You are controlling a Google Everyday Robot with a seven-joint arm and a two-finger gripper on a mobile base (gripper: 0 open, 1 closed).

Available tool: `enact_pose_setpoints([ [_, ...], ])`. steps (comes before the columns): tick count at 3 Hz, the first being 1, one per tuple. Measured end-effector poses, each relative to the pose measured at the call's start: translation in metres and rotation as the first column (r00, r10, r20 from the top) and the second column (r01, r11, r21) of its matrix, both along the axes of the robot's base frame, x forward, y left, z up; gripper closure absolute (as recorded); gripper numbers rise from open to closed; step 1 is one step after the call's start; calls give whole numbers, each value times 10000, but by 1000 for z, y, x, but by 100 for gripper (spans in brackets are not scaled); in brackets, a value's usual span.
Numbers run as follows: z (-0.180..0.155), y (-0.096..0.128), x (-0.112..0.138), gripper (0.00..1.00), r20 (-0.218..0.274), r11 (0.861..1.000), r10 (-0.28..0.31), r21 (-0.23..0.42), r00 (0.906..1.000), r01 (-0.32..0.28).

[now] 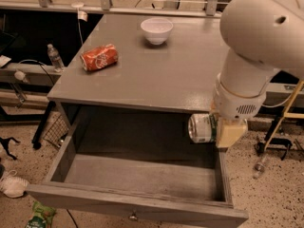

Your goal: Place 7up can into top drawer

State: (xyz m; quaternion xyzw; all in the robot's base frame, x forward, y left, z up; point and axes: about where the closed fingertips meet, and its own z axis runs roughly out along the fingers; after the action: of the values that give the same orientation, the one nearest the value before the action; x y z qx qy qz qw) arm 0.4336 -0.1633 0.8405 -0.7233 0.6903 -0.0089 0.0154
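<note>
The 7up can (201,127) is a silver can with green markings, held on its side. My gripper (217,129) is shut on it, with a cream finger (231,132) on its right side. The can hangs in the air past the front edge of the cabinet top, above the right rear part of the open top drawer (137,175). The drawer is pulled far out, grey inside, with a small metal knob (133,217) on its front panel. My white arm (256,46) comes down from the upper right.
An orange-red soda can (99,57) lies on its side at the left of the grey cabinet top (156,75). A white bowl (156,30) stands at the back. A water bottle (54,56) stands left of the cabinet. A yellow-framed stand (285,122) is on the right.
</note>
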Motion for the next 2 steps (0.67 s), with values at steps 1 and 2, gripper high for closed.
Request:
enact_pose_setpoints([
  [1,-41,25,-25,100,-704,9992,223,-316,9973,-245],
  [2,-75,44,-34,100,-1064,9997,134,-177,9942,-154],
])
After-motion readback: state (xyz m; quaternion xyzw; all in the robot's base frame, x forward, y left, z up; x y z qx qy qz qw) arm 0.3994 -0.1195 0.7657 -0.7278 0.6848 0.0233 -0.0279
